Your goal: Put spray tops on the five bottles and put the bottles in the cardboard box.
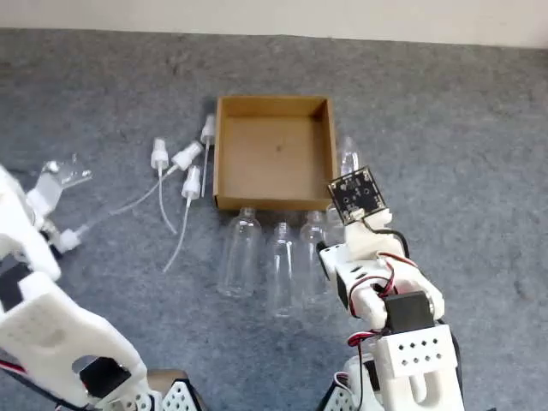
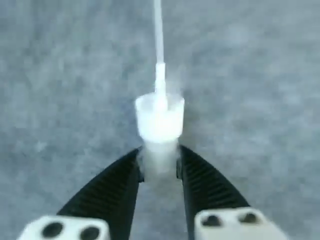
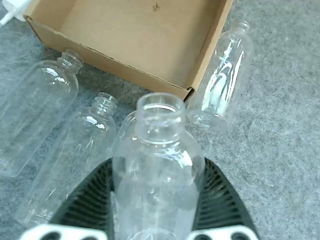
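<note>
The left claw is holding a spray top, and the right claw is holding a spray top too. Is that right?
Not quite. The left gripper does hold a spray top, but the right gripper holds a clear bottle with no top on it, as the right wrist view shows.

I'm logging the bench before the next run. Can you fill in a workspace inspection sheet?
Surface: grey carpet.
Job's things: cardboard box open and empty; four loose spray tops lying left of it; three uncapped bottles lying before its near wall; side bottle lying beside its right wall.
Clutter: nothing seen.
Pincers: left pincer shut on a fifth spray top; right pincer shut on the held bottle, also uncapped.
Cables: red, white and black wires on the right arm.
Surroundings: pale strip beyond the carpet's far edge.
</note>
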Action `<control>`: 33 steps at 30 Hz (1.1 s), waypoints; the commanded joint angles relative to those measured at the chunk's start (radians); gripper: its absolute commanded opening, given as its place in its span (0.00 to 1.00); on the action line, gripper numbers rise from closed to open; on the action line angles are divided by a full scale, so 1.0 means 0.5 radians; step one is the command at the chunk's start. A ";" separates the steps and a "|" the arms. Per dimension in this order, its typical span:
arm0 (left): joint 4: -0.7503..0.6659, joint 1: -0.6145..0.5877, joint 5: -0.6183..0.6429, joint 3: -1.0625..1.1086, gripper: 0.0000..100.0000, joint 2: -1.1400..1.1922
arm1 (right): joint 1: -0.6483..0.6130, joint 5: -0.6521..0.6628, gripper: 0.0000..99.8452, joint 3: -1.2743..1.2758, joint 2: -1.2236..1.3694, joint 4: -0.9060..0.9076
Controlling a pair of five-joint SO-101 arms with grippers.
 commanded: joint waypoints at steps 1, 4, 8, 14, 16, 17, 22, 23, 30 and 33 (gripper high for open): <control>-0.359 -0.133 -1.111 -0.048 0.03 0.115 | 0.014 0.021 0.00 -0.118 -0.051 -0.002; -0.359 -0.198 -1.040 -0.143 0.15 0.152 | 0.011 0.021 0.00 -0.118 -0.051 0.002; -0.359 -0.253 -1.007 -0.287 0.16 0.152 | 0.011 0.021 0.00 -0.118 -0.051 0.002; -0.107 -0.265 -0.641 -0.624 0.16 0.051 | -0.094 0.021 0.00 -0.118 -0.051 0.005; 0.107 -0.244 -0.273 -0.756 0.16 -0.054 | -0.097 0.021 0.00 -0.118 -0.051 0.005; 0.239 -0.222 -0.058 -0.821 0.16 -0.112 | -0.097 0.021 0.00 -0.118 -0.051 0.005; 0.801 -0.078 1.040 -0.971 0.16 -0.327 | -0.097 0.021 0.00 -0.118 -0.051 0.005; 0.853 -0.054 1.289 -0.953 0.16 -0.342 | -0.097 0.021 0.00 -0.118 -0.051 0.005; 0.519 0.035 3.323 -0.572 0.16 -0.219 | -0.097 0.021 0.00 -0.115 -0.054 0.008; 0.322 0.023 3.735 -0.462 0.16 -0.109 | -0.094 0.021 0.00 -0.115 -0.054 0.057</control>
